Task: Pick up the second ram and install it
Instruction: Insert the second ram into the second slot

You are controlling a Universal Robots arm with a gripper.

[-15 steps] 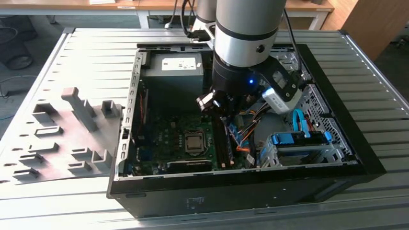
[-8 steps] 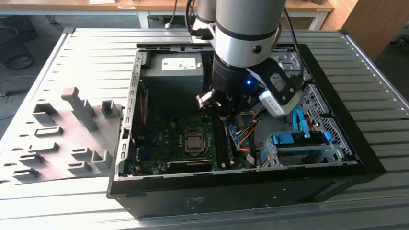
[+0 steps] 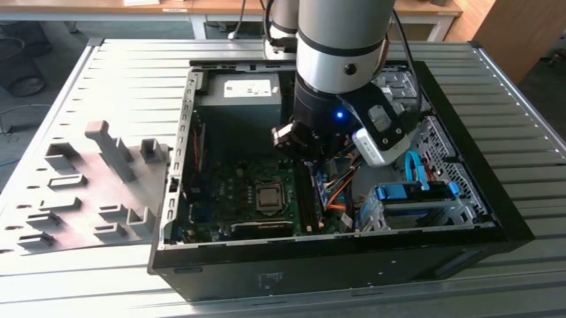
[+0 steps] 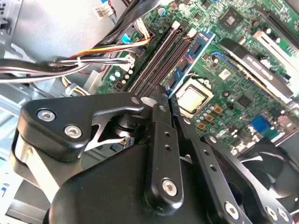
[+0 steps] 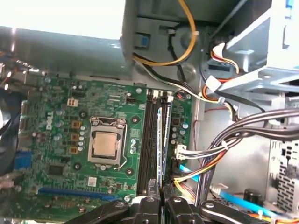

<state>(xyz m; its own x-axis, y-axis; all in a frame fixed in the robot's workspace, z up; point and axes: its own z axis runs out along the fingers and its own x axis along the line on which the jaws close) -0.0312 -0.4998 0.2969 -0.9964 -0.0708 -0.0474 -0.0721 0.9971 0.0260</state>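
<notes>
While the arm reaches down into the open PC case [image 3: 500, 222], the gripper [image 3: 309, 154] sits over the memory slots, on the exterior view's right of the CPU [image 3: 268, 196].

Jaws: drawn almost together, with a thin gap left. In the first wrist view the gripper [image 5: 162, 201] lines up with the top edge of the second ram [image 5: 161, 140], which runs straight into that gap, so it looks pinched between the fingertips [image 5: 150, 204].

The second ram is held on edge above the bank of black memory slots [image 5: 150, 140], parallel to them and just beside the CPU socket. It is not yet in a slot. The second wrist view agrees: the stick [image 4: 194, 53] appears as a blue-green strip leading to the gripper [image 4: 167, 95], with the CPU [image 4: 191, 99] close by.

A wire bundle [image 5: 229, 140] runs past the slots on the side away from the CPU, clear of the stick.

Outside the case, the grey holder tray [image 3: 79, 199] lies on the slatted metal table [image 3: 132, 66] at the exterior view's left, well apart from the gripper.
</notes>
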